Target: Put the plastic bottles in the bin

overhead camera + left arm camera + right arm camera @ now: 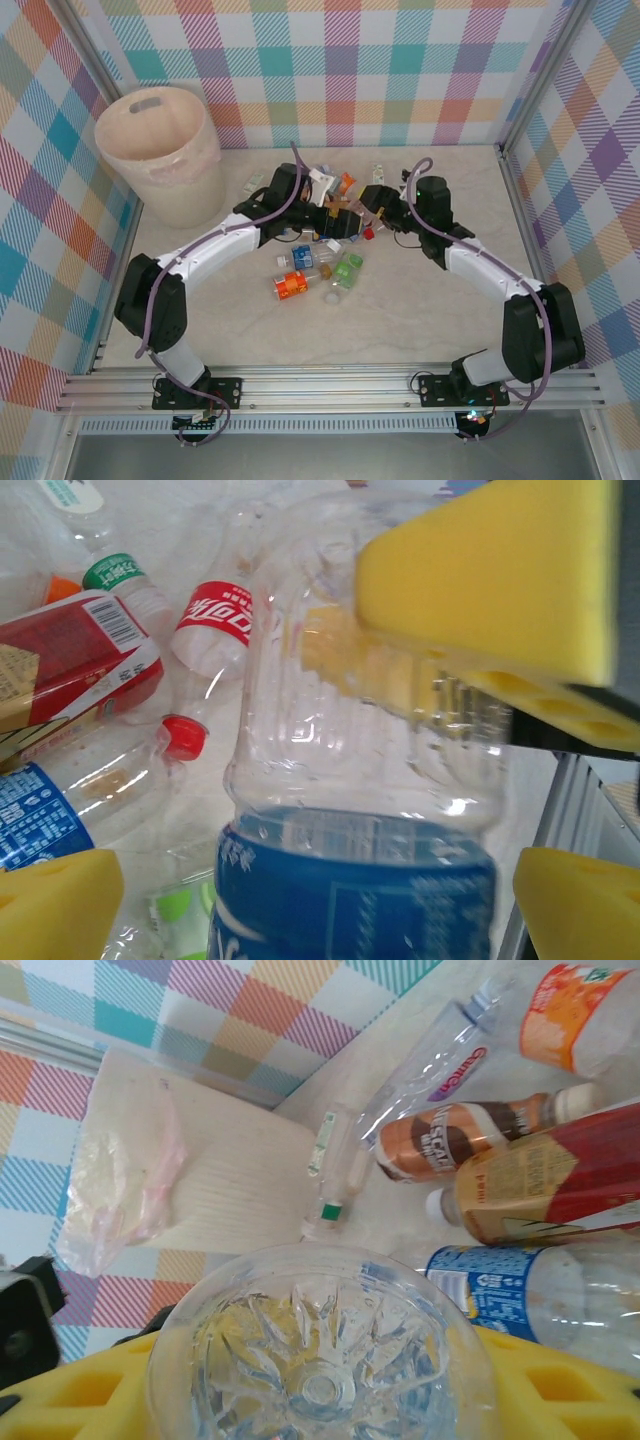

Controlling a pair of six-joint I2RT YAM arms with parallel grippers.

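A clear plastic bottle with a blue label (350,780) hangs between both grippers above the pile of bottles (320,265). My right gripper (320,1400) is shut on its lower end, and the round base (320,1360) faces the right wrist camera between the yellow fingers (90,1400). My left gripper (320,900) stands open around the labelled part, with gaps between each yellow pad (55,905) and the bottle. The right gripper's yellow finger (480,570) shows at the upper right of the left wrist view. The pale pink-beige bin (160,150) stands at the back left.
Loose bottles lie on the marble table (300,330): orange (290,285), green (348,268) and blue (300,257) labels in front of the grippers. A red-label bottle (215,615) and a brown-label one (450,1140) lie close by. Checked walls (350,70) enclose the table.
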